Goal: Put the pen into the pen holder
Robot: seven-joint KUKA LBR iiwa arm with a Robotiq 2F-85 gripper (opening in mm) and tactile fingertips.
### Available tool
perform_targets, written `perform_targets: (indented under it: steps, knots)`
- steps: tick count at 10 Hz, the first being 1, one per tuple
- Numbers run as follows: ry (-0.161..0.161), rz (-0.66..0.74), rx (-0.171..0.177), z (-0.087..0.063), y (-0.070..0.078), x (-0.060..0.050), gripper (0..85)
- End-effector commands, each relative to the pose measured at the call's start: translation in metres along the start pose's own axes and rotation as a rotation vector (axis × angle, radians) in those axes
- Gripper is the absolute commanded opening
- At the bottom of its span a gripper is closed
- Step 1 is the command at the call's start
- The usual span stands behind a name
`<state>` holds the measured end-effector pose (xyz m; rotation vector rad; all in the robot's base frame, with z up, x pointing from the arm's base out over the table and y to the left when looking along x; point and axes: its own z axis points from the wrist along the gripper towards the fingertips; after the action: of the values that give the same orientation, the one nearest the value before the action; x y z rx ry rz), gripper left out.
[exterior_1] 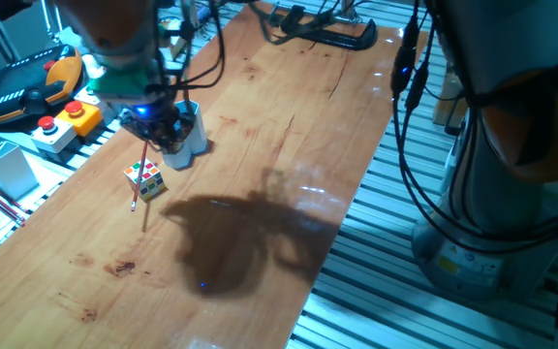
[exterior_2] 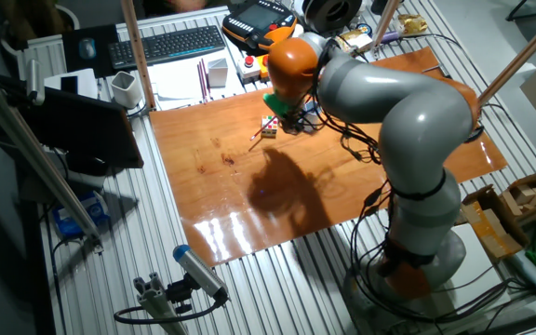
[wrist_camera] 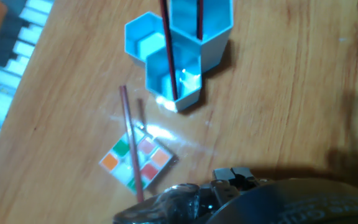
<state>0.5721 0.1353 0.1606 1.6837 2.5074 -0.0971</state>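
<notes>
The gripper (exterior_1: 153, 124) hangs just above the light-blue pen holder (wrist_camera: 182, 56) near the far left edge of the desk (exterior_1: 289, 194). In the hand view, two red pens stand in the holder. One, the pen (wrist_camera: 168, 50), leans with its lower end in the shorter front tube; the second pen (wrist_camera: 199, 17) stands in the taller rear tube. A third red stick (wrist_camera: 131, 140) runs down from the hand across a small colour cube (wrist_camera: 137, 163) lying on the desk; in one fixed view it hangs tilted beside the cube.

The jaws are clenched on the third red stick.

Procedure for the step in hand, as judged from these views:

1. Confirm which stick the hand carries before any vertical travel.
2. Align the stick's lower tip over a tube opening, not over the shared wall between tubes.
3. Bring the stick close to upright; a tilted tip is likely to catch the rim.
4. Descend slowly. The holder looks light and may tip or slide if pushed sideways.
5. Release only once the tip is well inside the tube.
</notes>
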Motion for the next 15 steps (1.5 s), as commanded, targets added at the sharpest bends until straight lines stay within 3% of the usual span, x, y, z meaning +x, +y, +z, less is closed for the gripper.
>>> perform_targets:
  steps: [1,4,7,10,12,14,15]
  knots:
    - [0.013,0.000,-0.003,0.000,0.005,0.002,0.7]
    - [-0.020,-0.022,-0.005,0.002,0.028,0.018,0.7]
    - [-0.021,-0.030,-0.011,0.010,0.048,0.030,0.7]
    - [-0.033,-0.033,-0.033,0.013,0.055,0.043,0.7]
    - [-0.055,-0.037,-0.025,0.013,0.061,0.055,0.7]
    - [-0.086,-0.046,-0.037,0.018,0.063,0.059,0.7]
    - [-0.086,-0.042,-0.052,0.021,0.065,0.059,0.7]
